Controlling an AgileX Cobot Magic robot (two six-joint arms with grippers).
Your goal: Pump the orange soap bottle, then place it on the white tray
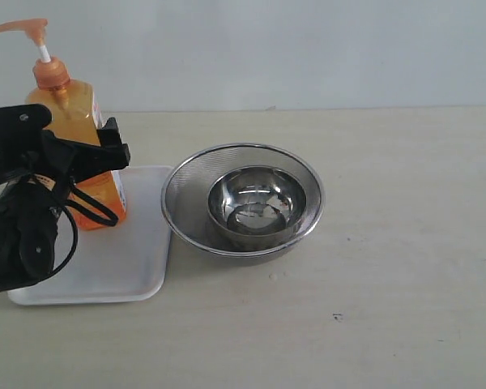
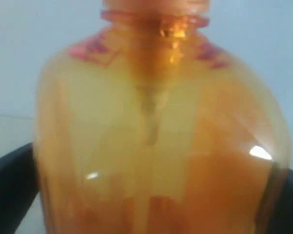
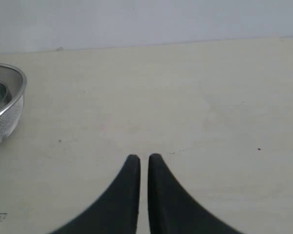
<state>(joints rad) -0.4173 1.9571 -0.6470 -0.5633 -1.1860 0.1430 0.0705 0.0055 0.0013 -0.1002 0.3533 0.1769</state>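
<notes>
One big pale desk (image 1: 405, 308) holds all the things. Next in size is the white tray (image 1: 138, 267). It lies flat just left of the strainer (image 1: 186, 194), so close that their edges seem to meet. The strainer is round and made of shiny wire mesh.

The bottle (image 1: 77, 113) stands up straight on the tray, left of the strainer and a bit farther back. It is orange, and you can see through it. A small steel bowl (image 1: 227, 203) sits inside the strainer.

The left gripper (image 1: 97, 142) is at the bottle, reaching in from the side away from the strainer. Its jaws are spread wide, one on each side of the bottle. I cannot tell if they press on the bottle or just stand close.

The right gripper (image 3: 143, 161) is closed tight and holds nothing. It hangs over bare desk, with the strainer off to one side.

The pump (image 1: 20, 28) sits high on its white stem (image 1: 43, 53), not pushed down.

How far along is the job? The bottle is on the tray, so the putting part looks done, or almost. What is left, I think, is for the left gripper to back away without tipping the bottle. The pictures do not show if the pump was pushed. If it was not, that must be done too.
</notes>
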